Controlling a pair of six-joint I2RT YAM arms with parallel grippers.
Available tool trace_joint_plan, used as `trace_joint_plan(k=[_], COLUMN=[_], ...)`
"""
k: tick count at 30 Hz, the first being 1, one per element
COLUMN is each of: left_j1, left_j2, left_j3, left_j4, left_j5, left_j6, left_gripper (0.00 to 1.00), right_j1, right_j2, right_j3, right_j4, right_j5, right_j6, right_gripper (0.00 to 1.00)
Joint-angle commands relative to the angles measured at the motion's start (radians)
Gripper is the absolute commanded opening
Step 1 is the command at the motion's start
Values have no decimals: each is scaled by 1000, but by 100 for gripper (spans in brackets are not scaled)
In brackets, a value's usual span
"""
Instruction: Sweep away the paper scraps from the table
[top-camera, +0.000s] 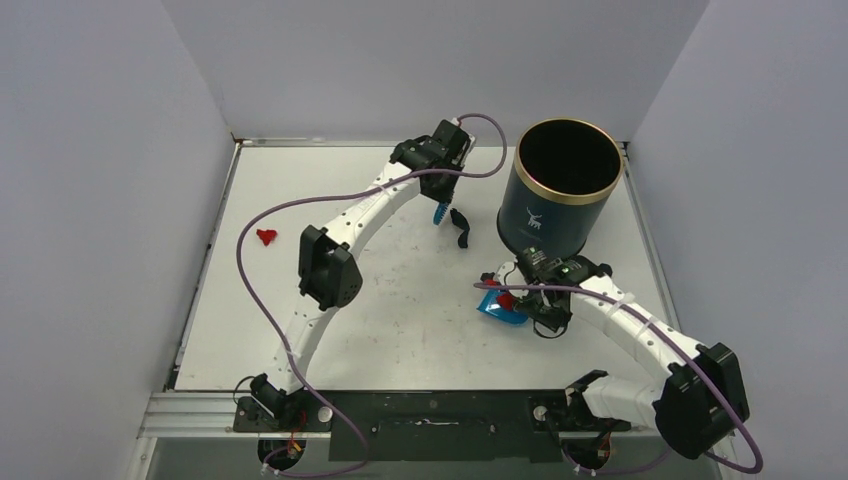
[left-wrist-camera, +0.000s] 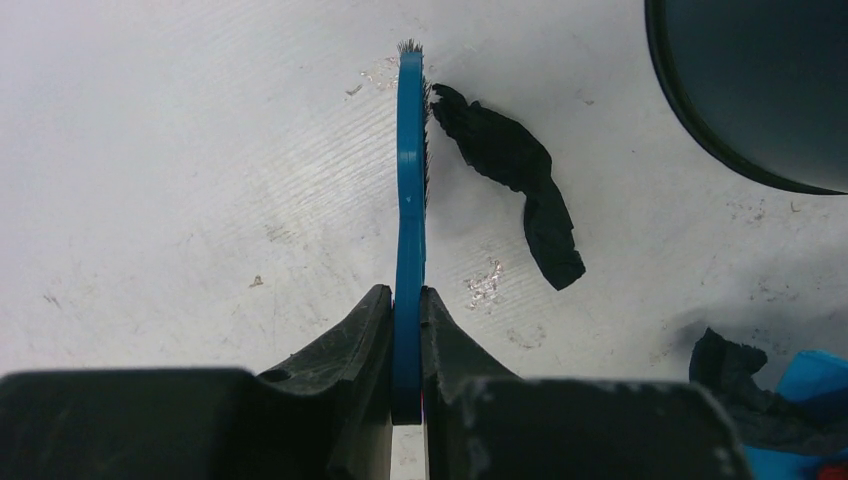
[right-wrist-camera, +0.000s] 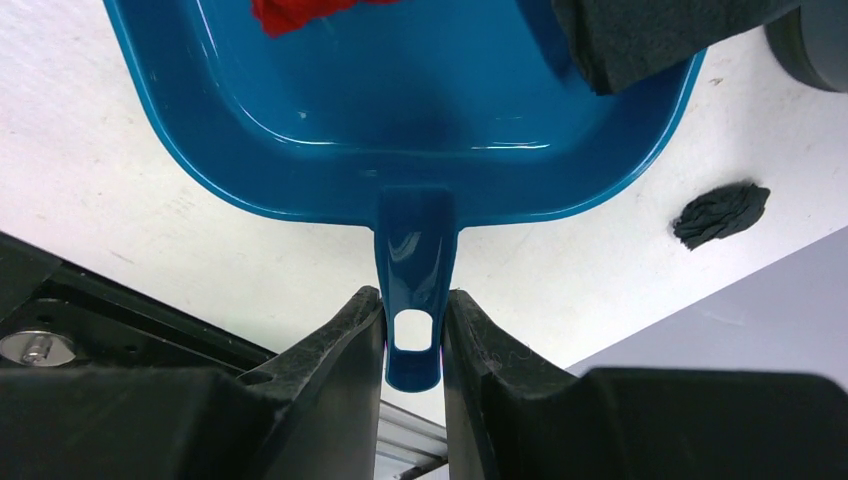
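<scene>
My left gripper (top-camera: 440, 192) is shut on the handle of the blue hand brush (left-wrist-camera: 410, 180), bristles facing sideways. A long black paper scrap (left-wrist-camera: 510, 170) lies just right of the bristles, also in the top view (top-camera: 461, 228). My right gripper (right-wrist-camera: 413, 300) is shut on the handle of the blue dustpan (right-wrist-camera: 400, 110), which holds a red scrap (right-wrist-camera: 295, 12) and a black scrap (right-wrist-camera: 650, 35). Another black scrap (right-wrist-camera: 720, 213) lies on the table beside the pan. A lone red scrap (top-camera: 265, 237) lies far left.
A tall dark blue bin (top-camera: 558, 187) with a gold rim stands at the back right, close behind the dustpan (top-camera: 500, 308). Grey walls close in the table on three sides. Purple cables hang from both arms.
</scene>
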Motion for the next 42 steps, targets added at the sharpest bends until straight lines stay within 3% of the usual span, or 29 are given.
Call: trace_joint_plan(k=[1, 5, 9, 16, 21, 28, 30, 36, 42], left_j1=[9, 3, -22, -73, -110, -178, -191, -194, -164], left_j2=[22, 46, 39, -69, -246, -448, -479, -596, -694], left_j3=[64, 42, -27, -294, -647, -943, -975, -1009, -996], left_j4=[57, 34, 13, 40, 246, 492, 510, 460, 314], left_j5=[72, 222, 282, 350, 475, 607, 623, 492, 464], left_j6=[52, 70, 99, 99, 21, -136, -168, -219, -191], left_gripper=[0, 0, 0, 0, 0, 0, 0, 0, 0], right_j1=[-27, -60, -75, -75, -74, -78, -77, -76, -77], right_j2=[51, 103, 147, 209, 236, 266, 278, 244, 173], right_j3=[-6, 26, 42, 22, 6, 3, 1, -2, 18], right_j4=[32, 45, 51, 92, 126, 158, 166, 151, 99], right_j5=[74, 89, 92, 123, 138, 115, 115, 105, 88], right_j6=[38, 45, 43, 18, 4, 5, 8, 15, 29], right_gripper=[5, 5, 5, 5, 5, 5, 5, 5, 7])
